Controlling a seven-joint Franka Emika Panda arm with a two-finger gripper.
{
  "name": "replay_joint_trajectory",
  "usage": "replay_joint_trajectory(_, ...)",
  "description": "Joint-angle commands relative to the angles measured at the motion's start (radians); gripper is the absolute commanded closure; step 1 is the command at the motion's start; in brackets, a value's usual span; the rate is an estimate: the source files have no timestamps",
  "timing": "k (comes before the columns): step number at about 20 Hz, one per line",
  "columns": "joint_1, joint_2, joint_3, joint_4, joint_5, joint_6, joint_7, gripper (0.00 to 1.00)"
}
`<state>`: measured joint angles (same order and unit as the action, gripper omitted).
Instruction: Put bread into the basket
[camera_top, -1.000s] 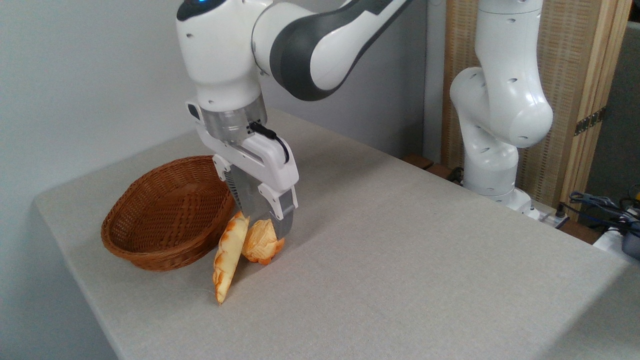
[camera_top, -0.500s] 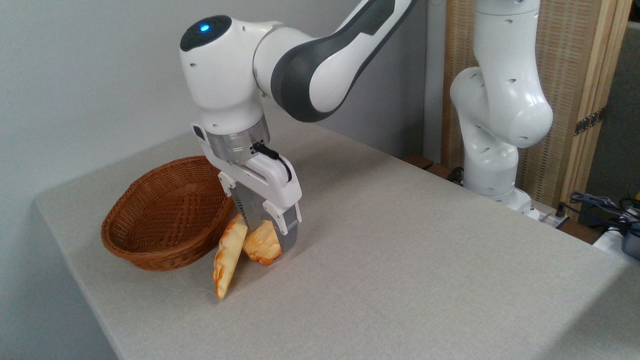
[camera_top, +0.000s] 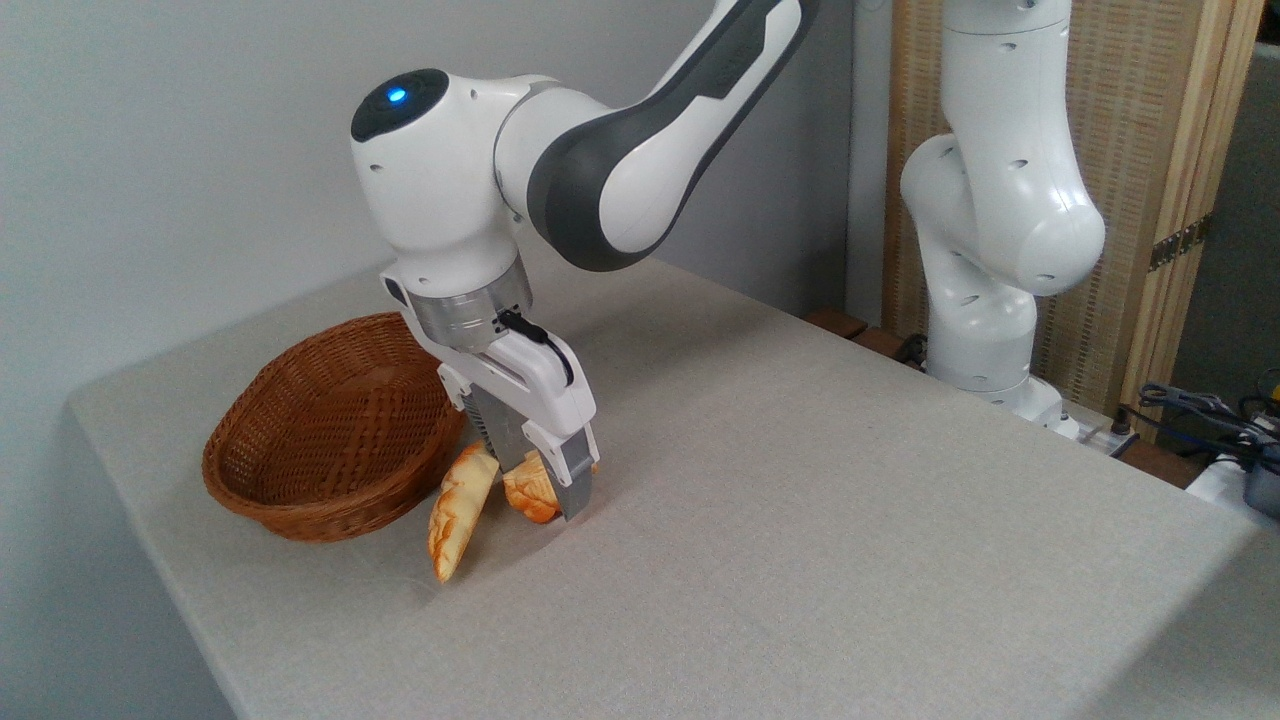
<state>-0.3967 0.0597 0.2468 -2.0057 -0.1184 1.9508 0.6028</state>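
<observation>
Left of centre in the frame, the gripper (camera_top: 545, 492) reaches down to the grey table (camera_top: 820, 520), its fingers set astride the bread (camera_top: 530, 493), a small golden-orange bun lying on the cloth; one grey finger (camera_top: 571, 485) stands on the bun's right side with its tip at the table surface, while the other is mostly in view on the bun's left side, between it and the loaf, though whether the fingers actually press the bun cannot be told. Just left of the bun a longer pointed loaf (camera_top: 455, 513) stands tilted, its upper end near the gripper and its tip on the table toward the lower left; it touches or nearly touches the bun. The basket (camera_top: 320, 430), reddish-brown wicker, sits to the left of both, its near rim just beside the loaf's upper end and its hollow holding nothing. The basket lies near the table's left edge and rounded far-left corner, with only a narrow strip of cloth between it and the drop. To the right and toward the bottom of the frame the table runs broad and bare up to its right edge, and the air over the basket is unobstructed. The arm's base column (camera_top: 985, 230) rises at the upper right beyond the table's far edge, well apart from the bread
</observation>
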Motion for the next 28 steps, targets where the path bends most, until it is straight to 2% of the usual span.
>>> replay_joint_trajectory(1, -0.004, 0.002, 0.005, -0.019, -0.018, 0.01, 0.023, 0.35)
replay_joint_trajectory(2, -0.004, 0.0, 0.005, -0.019, -0.02, 0.007, 0.023, 0.53)
replay_joint_trajectory(4, -0.004, -0.001, 0.005, -0.019, -0.02, -0.001, 0.023, 0.6)
replay_joint_trajectory(11, -0.004, -0.003, 0.005, -0.019, -0.02, -0.004, 0.023, 0.61)
replay_joint_trajectory(15, -0.004, -0.008, 0.005, -0.018, -0.02, -0.009, 0.041, 0.65)
replay_joint_trajectory(22, 0.007, -0.044, 0.015, -0.005, -0.02, -0.113, 0.11, 0.68)
replay_joint_trajectory(28, 0.006, -0.058, 0.009, 0.05, -0.024, -0.155, 0.103, 0.68)
